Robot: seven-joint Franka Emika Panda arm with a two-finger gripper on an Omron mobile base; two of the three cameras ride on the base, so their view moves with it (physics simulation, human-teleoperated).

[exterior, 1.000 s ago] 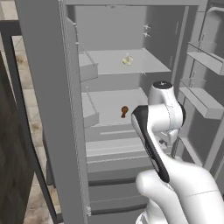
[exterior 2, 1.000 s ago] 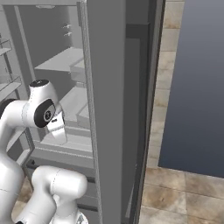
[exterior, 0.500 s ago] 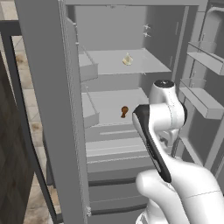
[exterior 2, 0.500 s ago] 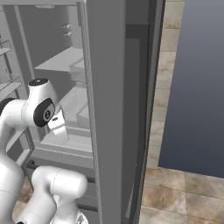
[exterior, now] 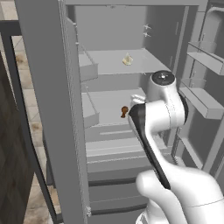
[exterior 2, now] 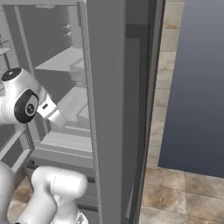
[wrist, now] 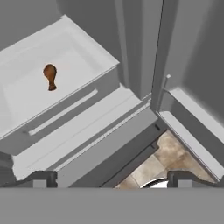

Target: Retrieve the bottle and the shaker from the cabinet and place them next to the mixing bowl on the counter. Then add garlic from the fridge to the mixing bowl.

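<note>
Sitting on the top shelf of the open fridge [exterior: 52,109], the pale garlic [exterior: 127,60] is far above the gripper [wrist: 111,179], whose 2 fingers are spread wide, so it could grab the brown thing [wrist: 50,76] instead.

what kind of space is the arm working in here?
Probably a kitchen: an open fridge with pale shelves, drawers and door bins, food on its shelves, and a tiled floor beside it.
</note>
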